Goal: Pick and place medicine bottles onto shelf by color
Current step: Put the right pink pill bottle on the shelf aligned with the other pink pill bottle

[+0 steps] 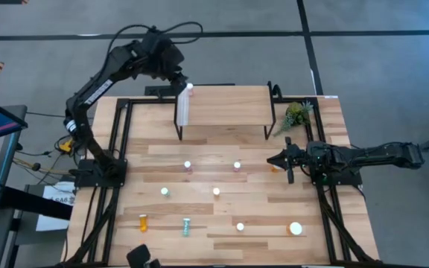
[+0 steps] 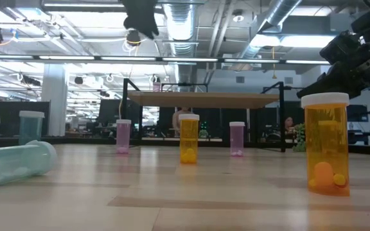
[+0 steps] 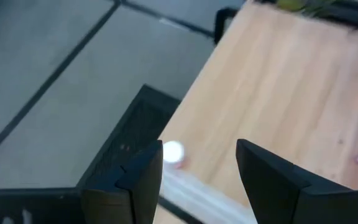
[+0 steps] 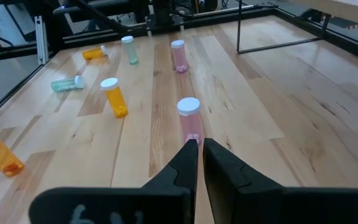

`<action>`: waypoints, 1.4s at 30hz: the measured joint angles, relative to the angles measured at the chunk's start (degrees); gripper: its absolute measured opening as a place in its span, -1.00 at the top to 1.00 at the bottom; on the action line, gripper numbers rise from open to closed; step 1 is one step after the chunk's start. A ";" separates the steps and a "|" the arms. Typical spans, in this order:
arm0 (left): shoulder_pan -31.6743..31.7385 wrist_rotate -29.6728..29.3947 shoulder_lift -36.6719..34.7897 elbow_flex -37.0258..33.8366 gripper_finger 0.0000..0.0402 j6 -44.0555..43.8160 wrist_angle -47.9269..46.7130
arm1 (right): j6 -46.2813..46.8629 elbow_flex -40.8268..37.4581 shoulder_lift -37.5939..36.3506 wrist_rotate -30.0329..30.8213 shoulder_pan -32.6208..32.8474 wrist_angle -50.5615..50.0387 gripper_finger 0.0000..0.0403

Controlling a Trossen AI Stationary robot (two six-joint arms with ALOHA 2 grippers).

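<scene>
The shelf stands at the table's far side, its white strip on the left. A pink medicine bottle stands on the shelf's far left corner. My left gripper hangs open just above and beside it, touching nothing. My right gripper is shut and empty, low over the table's right side, pointing at a pink bottle. Other pink, teal and orange bottles stand or lie on the tabletop.
On the table stand pink bottles, a teal one, orange ones and a wide orange one. An orange bottle and a teal bottle lie flat near the front. A small plant stands beside the shelf's right end.
</scene>
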 joint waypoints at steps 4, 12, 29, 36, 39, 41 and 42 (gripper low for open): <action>-2.97 -0.45 -1.59 0.00 0.04 0.04 0.88 | -0.01 0.00 0.01 0.00 0.00 -0.02 0.75; -10.05 -7.44 -5.33 -0.02 0.08 -2.09 -2.06 | -5.39 0.00 0.00 0.02 -0.33 0.14 0.75; -30.39 -18.61 -45.23 -54.34 0.29 -13.65 37.06 | 3.02 0.00 0.01 0.00 -0.26 12.38 0.75; -31.95 -18.65 -52.25 -69.99 0.29 -15.86 50.33 | 5.10 0.00 -0.02 -0.13 -0.26 24.09 0.75; -31.95 -18.60 -52.56 -73.44 0.29 -17.51 53.49 | 2.94 1.41 -0.01 0.18 -0.58 21.95 0.75; -31.95 -18.62 -52.23 -74.32 0.29 -17.63 53.53 | 2.53 3.16 0.01 1.69 -1.08 17.86 0.75; -31.95 -18.62 -51.98 -74.79 0.29 -17.76 53.65 | 2.48 4.23 0.01 2.14 -1.30 15.84 0.75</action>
